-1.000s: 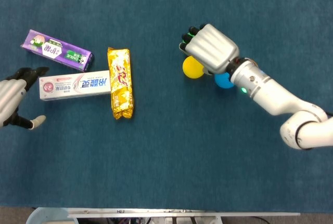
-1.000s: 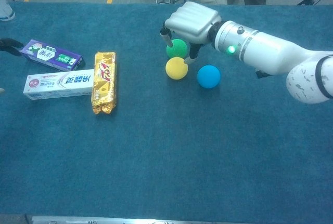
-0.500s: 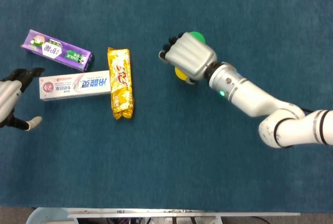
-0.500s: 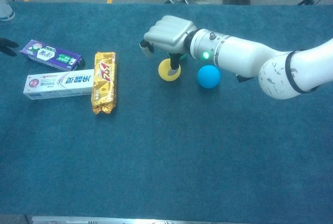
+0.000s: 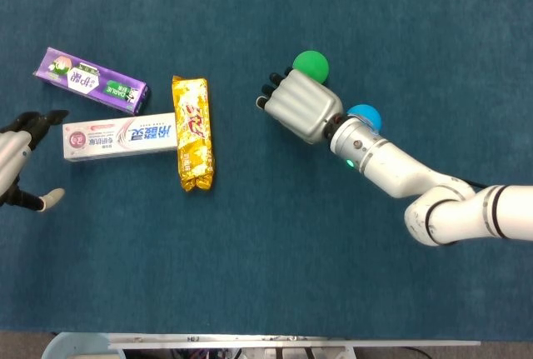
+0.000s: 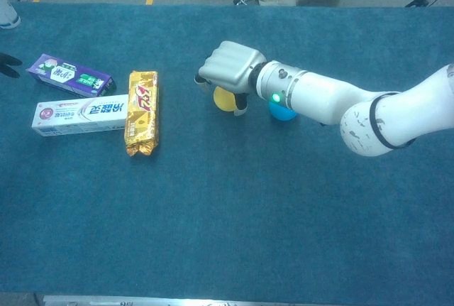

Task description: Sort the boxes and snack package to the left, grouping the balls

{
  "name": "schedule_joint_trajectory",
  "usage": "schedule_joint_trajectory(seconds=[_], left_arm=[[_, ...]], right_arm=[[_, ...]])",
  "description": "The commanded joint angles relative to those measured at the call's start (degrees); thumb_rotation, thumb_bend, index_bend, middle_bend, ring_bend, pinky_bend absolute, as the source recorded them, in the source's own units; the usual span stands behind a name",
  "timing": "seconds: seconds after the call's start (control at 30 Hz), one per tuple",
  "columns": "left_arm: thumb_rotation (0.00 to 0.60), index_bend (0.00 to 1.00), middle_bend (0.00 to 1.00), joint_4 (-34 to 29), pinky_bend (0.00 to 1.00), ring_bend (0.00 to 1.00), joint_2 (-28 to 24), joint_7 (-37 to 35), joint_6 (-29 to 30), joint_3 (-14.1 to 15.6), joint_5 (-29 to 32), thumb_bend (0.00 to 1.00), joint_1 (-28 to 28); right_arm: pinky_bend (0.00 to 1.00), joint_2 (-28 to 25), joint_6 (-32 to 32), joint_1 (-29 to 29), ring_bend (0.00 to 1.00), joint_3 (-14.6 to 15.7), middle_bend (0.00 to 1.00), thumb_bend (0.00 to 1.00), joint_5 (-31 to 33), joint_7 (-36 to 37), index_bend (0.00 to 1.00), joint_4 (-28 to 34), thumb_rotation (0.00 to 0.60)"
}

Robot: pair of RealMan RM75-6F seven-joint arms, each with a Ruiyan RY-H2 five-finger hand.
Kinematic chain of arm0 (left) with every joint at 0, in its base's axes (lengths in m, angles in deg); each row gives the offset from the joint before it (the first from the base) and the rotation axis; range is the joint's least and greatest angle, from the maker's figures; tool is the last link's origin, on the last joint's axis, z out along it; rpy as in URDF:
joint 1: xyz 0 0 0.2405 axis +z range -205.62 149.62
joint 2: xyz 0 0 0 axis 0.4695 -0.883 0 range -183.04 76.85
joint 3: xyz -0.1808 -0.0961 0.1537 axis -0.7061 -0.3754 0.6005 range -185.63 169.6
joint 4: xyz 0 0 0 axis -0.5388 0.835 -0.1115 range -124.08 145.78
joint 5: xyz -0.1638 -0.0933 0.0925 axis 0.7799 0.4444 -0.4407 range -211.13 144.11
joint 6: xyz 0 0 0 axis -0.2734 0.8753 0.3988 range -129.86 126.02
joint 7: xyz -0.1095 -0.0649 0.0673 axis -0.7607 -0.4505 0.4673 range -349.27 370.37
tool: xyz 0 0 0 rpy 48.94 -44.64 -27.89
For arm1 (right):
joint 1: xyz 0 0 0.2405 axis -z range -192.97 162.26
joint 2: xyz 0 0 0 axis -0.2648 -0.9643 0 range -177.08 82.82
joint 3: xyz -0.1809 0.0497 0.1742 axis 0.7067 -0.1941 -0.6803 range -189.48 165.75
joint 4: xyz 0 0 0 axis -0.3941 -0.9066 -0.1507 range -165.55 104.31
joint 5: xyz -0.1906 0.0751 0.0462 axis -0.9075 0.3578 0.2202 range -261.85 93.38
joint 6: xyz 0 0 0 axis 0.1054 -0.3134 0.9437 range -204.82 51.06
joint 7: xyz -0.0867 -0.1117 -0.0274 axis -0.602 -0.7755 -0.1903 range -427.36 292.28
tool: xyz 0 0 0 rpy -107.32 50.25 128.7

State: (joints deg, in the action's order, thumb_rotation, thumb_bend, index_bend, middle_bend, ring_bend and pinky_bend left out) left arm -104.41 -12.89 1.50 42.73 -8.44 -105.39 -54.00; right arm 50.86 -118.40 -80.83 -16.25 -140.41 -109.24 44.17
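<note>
Right hand (image 6: 228, 72): I see it low over the blue carpeted table (image 6: 227, 221), knuckles up, fingers curled down around the small yellow foam ball (image 6: 225, 99). In the chest view the ball shows under the palm between the fingers; in the head view the hand (image 5: 301, 106) covers it entirely. I cannot tell whether the ball is clamped or merely caged, nor whether it is lifted off the table.

Round green ball (image 5: 311, 64): just beyond the right hand's far edge in the head view, touching or nearly touching it. Round blue ball (image 5: 365, 116): beside the white wrist, partly hidden by the forearm in the chest view (image 6: 281, 113).

Gold foil snack package (image 5: 192, 132): lies lengthwise to the left of the right hand, apart from it. White rectangular toothpaste box (image 5: 119, 137): its end touches the package's left side. Purple rectangular box (image 5: 91, 80): lies at a slant just behind the white box.

Left hand (image 5: 18, 163): at the left frame edge, fingers spread and holding nothing, a fingertip close to the white box's end.
</note>
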Motion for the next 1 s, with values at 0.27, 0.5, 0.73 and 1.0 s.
schedule_joint_trajectory(seconds=[0.27,0.5,0.73,1.0], left_arm=[[0.600,0.00,0.12,0.4,0.14,0.00,0.1,-0.8,-0.4,-0.1,-0.3,0.27,-0.1],[0.600,0.00,0.12,0.6,0.14,0.00,0.3,-1.3,-0.7,-0.2,-0.6,0.27,-0.2],[0.600,0.00,0.12,0.8,0.14,0.00,0.5,-1.4,-1.2,-0.3,-0.6,0.27,-0.5],[0.600,0.00,0.12,0.7,0.14,0.00,0.6,-1.2,-1.5,-0.3,-0.3,0.27,-0.8]], right_arm=[[0.41,0.9,-0.9,1.3,0.24,2.0,0.33,0.04,-1.7,0.3,0.34,-2.3,0.600],[0.46,-0.6,-2.4,2.9,0.26,2.6,0.35,0.05,-3.6,1.5,0.42,-1.8,0.600],[0.49,-3.1,-3.7,4.8,0.28,3.4,0.36,0.05,-5.7,2.7,0.43,0.3,0.600],[0.49,-5.3,-4.2,6.4,0.28,3.8,0.36,0.05,-7.1,4.0,0.43,2.4,0.600]])
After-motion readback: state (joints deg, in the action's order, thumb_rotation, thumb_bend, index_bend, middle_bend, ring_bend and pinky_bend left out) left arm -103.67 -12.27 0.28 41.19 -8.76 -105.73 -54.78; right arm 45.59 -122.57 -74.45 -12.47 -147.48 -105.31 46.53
